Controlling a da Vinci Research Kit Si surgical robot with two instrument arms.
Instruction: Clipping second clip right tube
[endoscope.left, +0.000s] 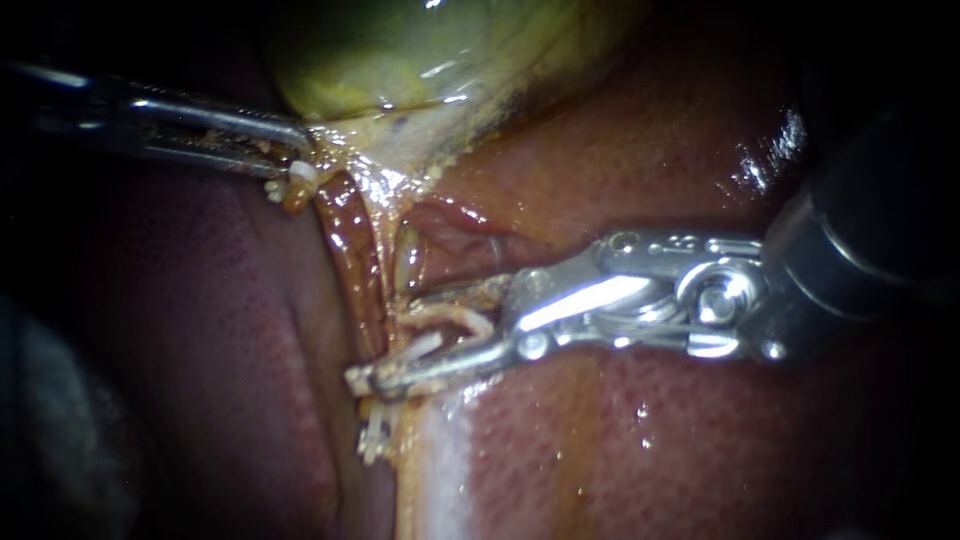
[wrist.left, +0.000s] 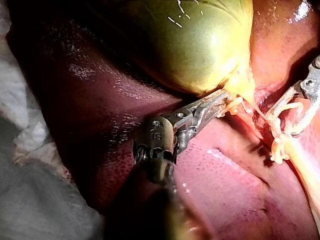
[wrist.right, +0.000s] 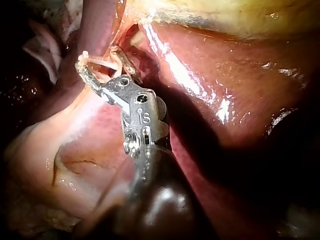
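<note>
The green-yellow gallbladder (endoscope.left: 400, 50) hangs over the liver (endoscope.left: 650, 450). My left instrument (endoscope.left: 295, 170) is shut on the pale tissue at the gallbladder's neck. From that neck a brownish tube (endoscope.left: 345, 250) and a thinner strand (endoscope.left: 405, 260) run down. My right instrument (endoscope.left: 400, 335) has its jaws standing apart across them, with a white clip (endoscope.left: 445, 325) seated between the jaws. Just below its lower jaw, another white clip (endoscope.left: 373, 437) sits on the tube. In the left wrist view, the left instrument (wrist.left: 225, 102) holds the neck. The right wrist view shows the right instrument (wrist.right: 100, 65) with its clip.
Red liver surrounds the site on both sides, with a pale band (endoscope.left: 440, 470) running down from the clips. White gauze (wrist.left: 20, 150) lies beside the liver in the left wrist view.
</note>
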